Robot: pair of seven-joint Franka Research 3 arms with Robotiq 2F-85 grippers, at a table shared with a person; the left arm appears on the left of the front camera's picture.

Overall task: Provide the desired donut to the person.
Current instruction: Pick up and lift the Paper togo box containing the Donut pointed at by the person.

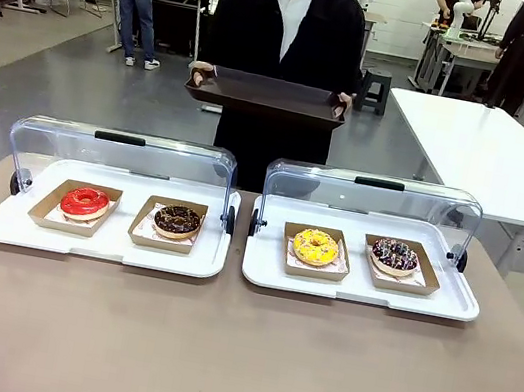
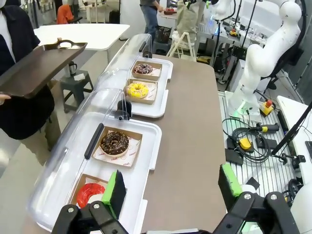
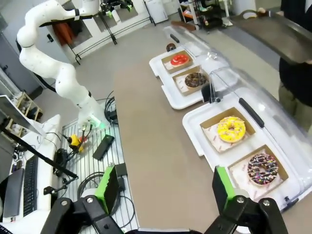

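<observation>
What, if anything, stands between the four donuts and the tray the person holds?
The rolled-back clear lids rise along the far side of both white display trays, between the donuts and the person's dark tray.

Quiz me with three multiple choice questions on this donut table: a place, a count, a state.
1. Where is the yellow donut? A: left white tray. B: right white tray. C: person's dark tray.
2. How many donuts are on display? A: two. B: three. C: four.
3. How are the clear lids set? A: both raised. B: both shut. C: one shut.
Answers: 1 B, it sits right of the middle gap. 2 C, red donut, chocolate donut, yellow donut, rainbow-sprinkled donut. 3 A, both tip back behind the donuts.
</observation>
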